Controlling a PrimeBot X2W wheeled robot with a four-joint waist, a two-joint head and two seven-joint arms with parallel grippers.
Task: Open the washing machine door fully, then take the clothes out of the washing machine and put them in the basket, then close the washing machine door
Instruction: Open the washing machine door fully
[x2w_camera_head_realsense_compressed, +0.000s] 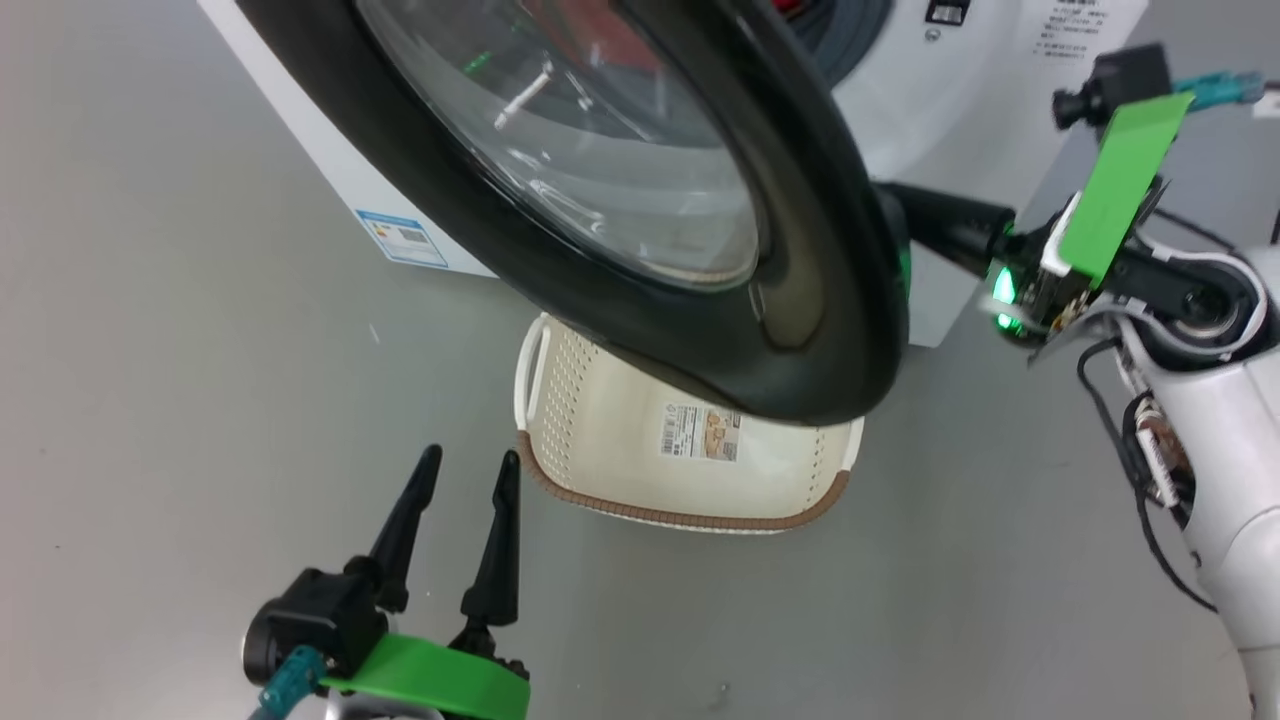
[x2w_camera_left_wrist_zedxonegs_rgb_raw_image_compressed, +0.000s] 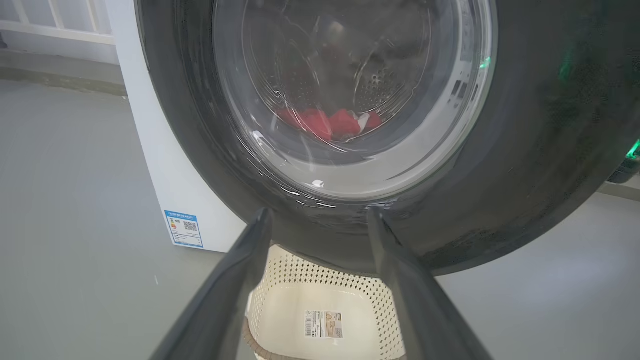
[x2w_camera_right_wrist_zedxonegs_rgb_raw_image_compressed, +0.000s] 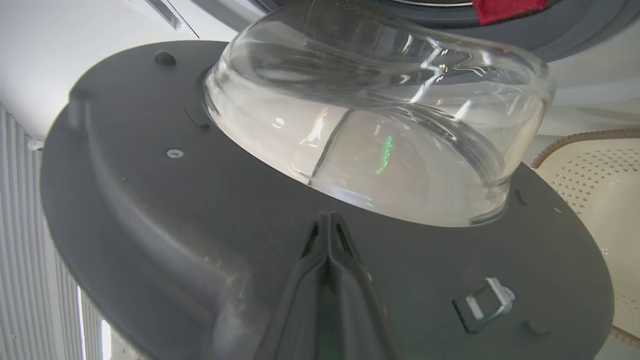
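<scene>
The washing machine door (x2w_camera_head_realsense_compressed: 800, 250), black-rimmed with a domed glass window, stands partly swung out from the white washing machine (x2w_camera_head_realsense_compressed: 960, 110). My right gripper (x2w_camera_right_wrist_zedxonegs_rgb_raw_image_compressed: 327, 220) is shut with nothing between its fingers, and its tips are against the door's dark inner face (x2w_camera_right_wrist_zedxonegs_rgb_raw_image_compressed: 165, 210) below the glass dome. In the head view the right gripper (x2w_camera_head_realsense_compressed: 915, 212) reaches behind the door's edge. Red clothes (x2w_camera_left_wrist_zedxonegs_rgb_raw_image_compressed: 325, 122) lie in the drum, seen through the glass, and one piece (x2w_camera_right_wrist_zedxonegs_rgb_raw_image_compressed: 505, 7) hangs at the drum's ring. The cream basket (x2w_camera_head_realsense_compressed: 690, 450) sits on the floor under the door. My left gripper (x2w_camera_head_realsense_compressed: 470, 470) hangs open just left of the basket.
Grey floor spreads to the left and in front of the machine. A blue label (x2w_camera_head_realsense_compressed: 402, 238) marks the machine's lower front. My right arm's white forearm (x2w_camera_head_realsense_compressed: 1220, 470) and its cables stand at the right. A pale ribbed wall (x2w_camera_right_wrist_zedxonegs_rgb_raw_image_compressed: 25, 260) shows behind the door.
</scene>
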